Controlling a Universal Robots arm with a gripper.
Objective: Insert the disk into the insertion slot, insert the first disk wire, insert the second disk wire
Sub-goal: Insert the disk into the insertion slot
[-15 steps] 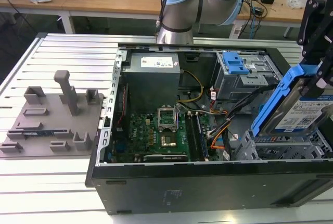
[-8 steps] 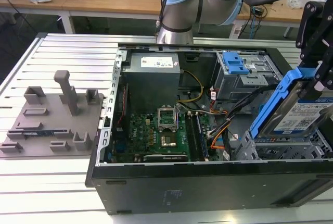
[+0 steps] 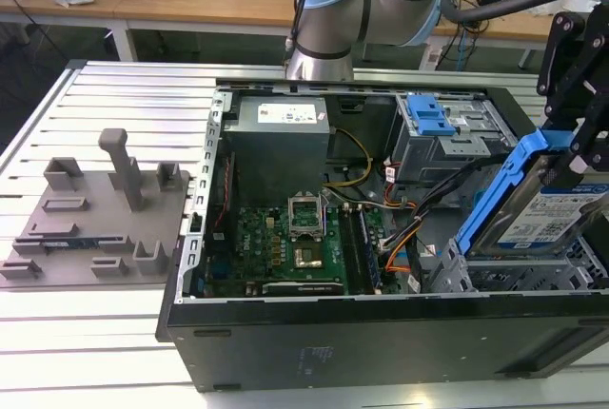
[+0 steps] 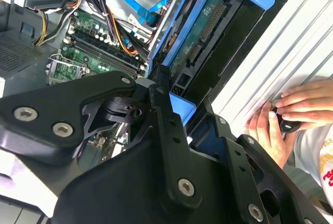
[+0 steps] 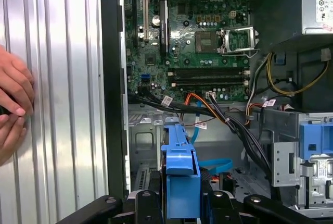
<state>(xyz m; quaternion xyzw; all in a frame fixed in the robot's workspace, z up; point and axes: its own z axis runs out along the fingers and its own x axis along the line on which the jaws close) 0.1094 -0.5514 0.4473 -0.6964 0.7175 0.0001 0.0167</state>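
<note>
Partly cut off, gripper pinches tilted disk above half-hidden insertion slot.

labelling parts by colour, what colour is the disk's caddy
Bright blue; the disk's caddy shows best in the exterior view.

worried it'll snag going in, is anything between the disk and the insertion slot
Nothing visible lies between them: the disk hangs tilted just above the insertion slot. A black cable bundle and a blue cable run close beside its path.
</note>
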